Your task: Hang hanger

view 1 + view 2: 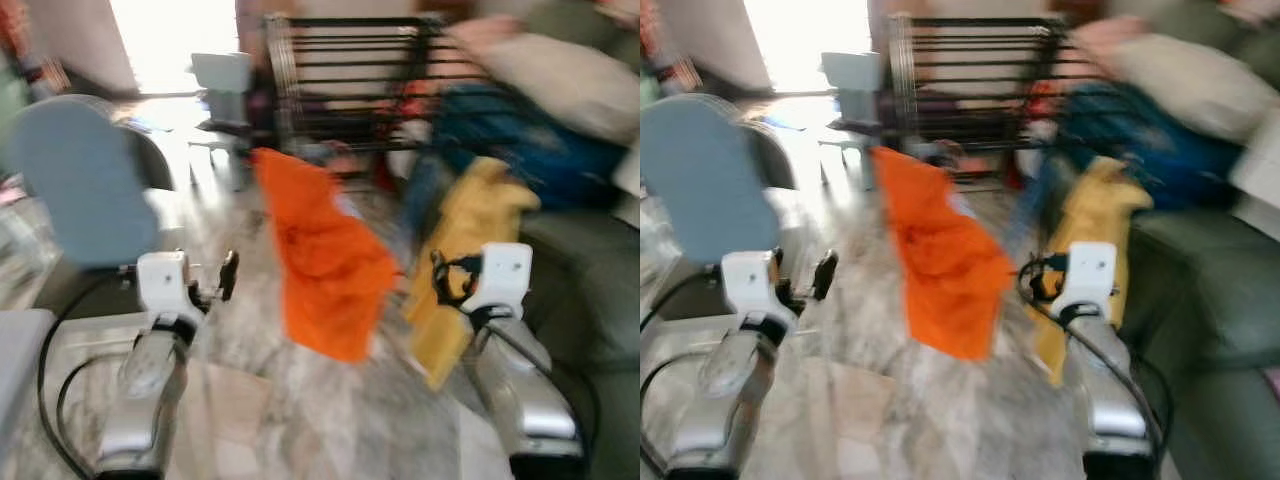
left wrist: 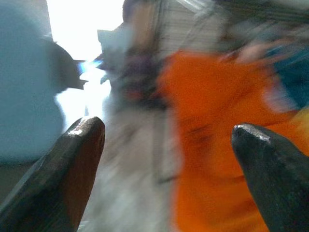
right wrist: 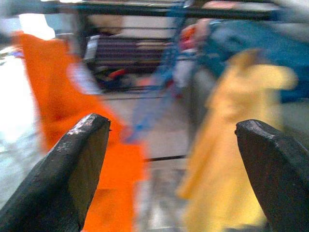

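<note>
Your robot stands amid motion blur on a marble floor [image 1: 330, 420], both arms raised and empty. The left gripper [image 2: 166, 145] and the right gripper [image 3: 169, 145] each hold their black fingers spread wide, closed on nothing.

An orange garment [image 1: 325, 265] hangs between the two arms and a yellow garment [image 1: 465, 250] just beyond the right one; each presumably sits on a hanger, but the blur swallows any hook or frame, so you cannot tell which hanger is the task's thing or what holds it up. A dark barred rack [image 1: 350, 80] stands further back, the likely place to hang it.

Judged from this, you are at the approach step, nothing yet grasped. The next move calls for letting the view settle, finding a hanger's neck above one garment, and closing one gripper there.

A blue chair back [image 1: 85, 185] rises at your left; the heap of blue and pale cloth [image 1: 540, 110] on the grey sofa [image 1: 580, 290] to your right is too smeared to read.
</note>
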You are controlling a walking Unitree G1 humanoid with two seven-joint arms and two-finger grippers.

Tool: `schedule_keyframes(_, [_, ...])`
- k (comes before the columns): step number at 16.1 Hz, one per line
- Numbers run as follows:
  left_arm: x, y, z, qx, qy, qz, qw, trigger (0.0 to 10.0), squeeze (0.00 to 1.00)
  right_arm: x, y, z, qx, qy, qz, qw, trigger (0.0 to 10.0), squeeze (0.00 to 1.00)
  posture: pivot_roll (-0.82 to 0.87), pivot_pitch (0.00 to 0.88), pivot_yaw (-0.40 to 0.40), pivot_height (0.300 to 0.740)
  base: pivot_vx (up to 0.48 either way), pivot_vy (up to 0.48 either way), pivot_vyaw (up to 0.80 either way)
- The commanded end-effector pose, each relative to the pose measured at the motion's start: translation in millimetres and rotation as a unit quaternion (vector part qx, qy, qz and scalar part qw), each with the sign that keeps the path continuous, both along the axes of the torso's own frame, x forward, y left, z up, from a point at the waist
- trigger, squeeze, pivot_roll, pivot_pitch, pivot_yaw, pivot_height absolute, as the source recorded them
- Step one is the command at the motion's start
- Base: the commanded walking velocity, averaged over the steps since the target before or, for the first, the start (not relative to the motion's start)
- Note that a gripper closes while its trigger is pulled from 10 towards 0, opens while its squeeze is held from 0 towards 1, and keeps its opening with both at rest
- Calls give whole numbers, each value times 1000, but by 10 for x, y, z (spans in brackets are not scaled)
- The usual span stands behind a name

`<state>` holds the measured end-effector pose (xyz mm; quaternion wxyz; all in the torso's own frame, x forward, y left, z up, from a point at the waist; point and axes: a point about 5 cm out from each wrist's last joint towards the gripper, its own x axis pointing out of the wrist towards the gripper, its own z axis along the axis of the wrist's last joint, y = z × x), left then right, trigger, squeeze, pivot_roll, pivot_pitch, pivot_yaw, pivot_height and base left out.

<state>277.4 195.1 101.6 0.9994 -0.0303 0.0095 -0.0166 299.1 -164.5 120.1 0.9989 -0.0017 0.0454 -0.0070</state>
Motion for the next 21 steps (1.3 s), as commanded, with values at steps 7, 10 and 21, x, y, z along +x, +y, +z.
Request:
schedule_keyframes(7, [29,-142,-54,-4,3,-24,1000,10000,0,-5,-101,-134,22,7,-56,998,10000,0,-46,0,-19,740,0,0,0])
schedule_keyframes(10, [212,-175,-15,18,-5,-52,998,10000,0,144,44,-184,49,6,-69,996,10000,0,1,0,-19,740,0,0,0])
schedule_keyframes(21, [332,-167,-110,49,16,-40,998,10000,0,392,72,-322,16,-3,-75,997,10000,0,73,0,4,740,0,0,0])
